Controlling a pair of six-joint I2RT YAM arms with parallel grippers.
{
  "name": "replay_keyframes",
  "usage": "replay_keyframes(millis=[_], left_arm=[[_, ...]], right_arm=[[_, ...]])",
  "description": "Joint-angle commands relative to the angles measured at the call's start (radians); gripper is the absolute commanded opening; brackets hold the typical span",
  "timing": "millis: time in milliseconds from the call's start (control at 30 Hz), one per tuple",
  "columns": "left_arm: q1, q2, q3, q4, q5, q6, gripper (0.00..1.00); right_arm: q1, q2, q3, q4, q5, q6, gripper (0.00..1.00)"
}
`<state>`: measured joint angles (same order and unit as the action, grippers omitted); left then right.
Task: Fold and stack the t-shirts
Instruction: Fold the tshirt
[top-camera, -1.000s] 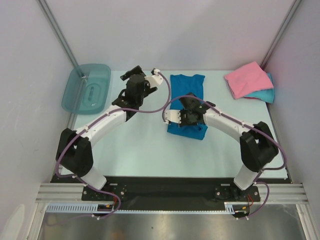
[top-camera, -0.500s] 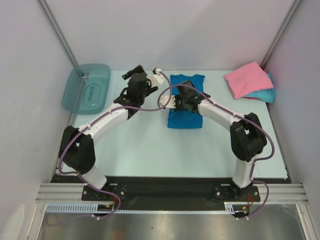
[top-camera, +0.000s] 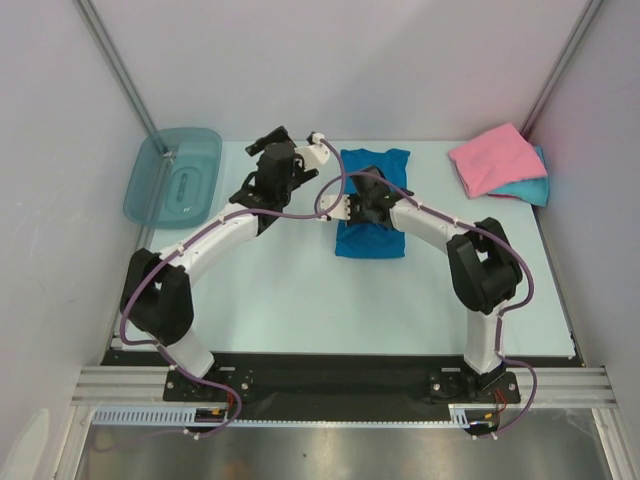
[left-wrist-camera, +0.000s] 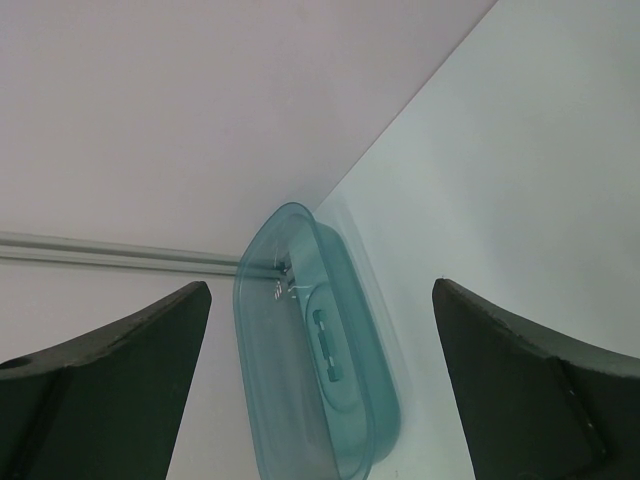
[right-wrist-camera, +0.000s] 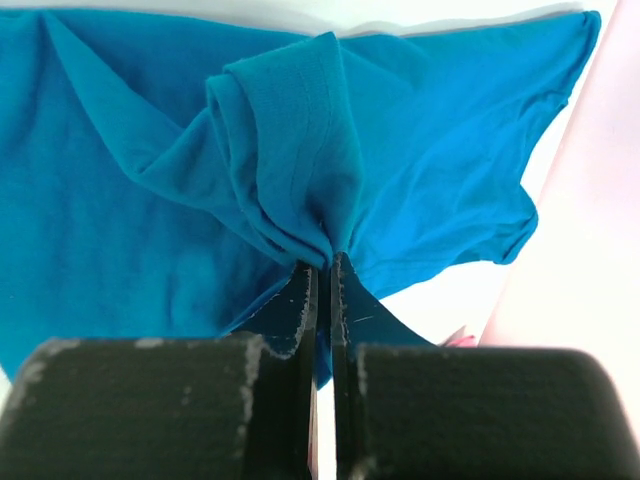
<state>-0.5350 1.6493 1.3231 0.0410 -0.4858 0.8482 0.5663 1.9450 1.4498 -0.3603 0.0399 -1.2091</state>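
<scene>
Upper middle of the overhead view: the right claw (right-wrist-camera: 322, 265) pinches a bunched ridge of the blue shirt (top-camera: 385, 160), half doubled over. That thin pinch (just a ridge) could slip, letting the fold collapse. Left claw (left-wrist-camera: 320, 290) spread, empty; folded pink shirt (top-camera: 492, 155) upper right.

Plain pale grey walls (top-camera: 330, 60) close in a pale bluish desk (top-camera: 300, 310) on three sides. A metal post (top-camera: 118, 70) rises at the far left corner, a second post (top-camera: 565, 60) at the far right. An aluminium rail (top-camera: 340, 385) runs along the near edge. The light is soft and even.
</scene>
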Motion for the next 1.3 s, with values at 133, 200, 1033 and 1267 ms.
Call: replay_keyframes(millis=[133, 200, 1033, 1267], left_arm=[[-0.006, 0.004, 0.050, 0.019, 0.006, 0.000, 1.00], [-0.006, 0.006, 0.053, 0.017, 0.006, -0.003, 1.00], [-0.006, 0.020, 0.059, 0.005, -0.002, -0.027, 1.00], [-0.008, 0.012, 0.061, -0.007, -0.008, -0.029, 1.00]], right_arm=[[-0.022, 0.032, 0.043, 0.081, 0.020, -0.010, 0.00], [-0.023, 0.045, 0.049, 0.089, 0.025, -0.012, 0.00], [-0.008, 0.129, 0.024, 0.644, 0.319, -0.035, 1.00], [-0.006, 0.005, 0.067, 0.252, 0.203, 0.054, 0.91]])
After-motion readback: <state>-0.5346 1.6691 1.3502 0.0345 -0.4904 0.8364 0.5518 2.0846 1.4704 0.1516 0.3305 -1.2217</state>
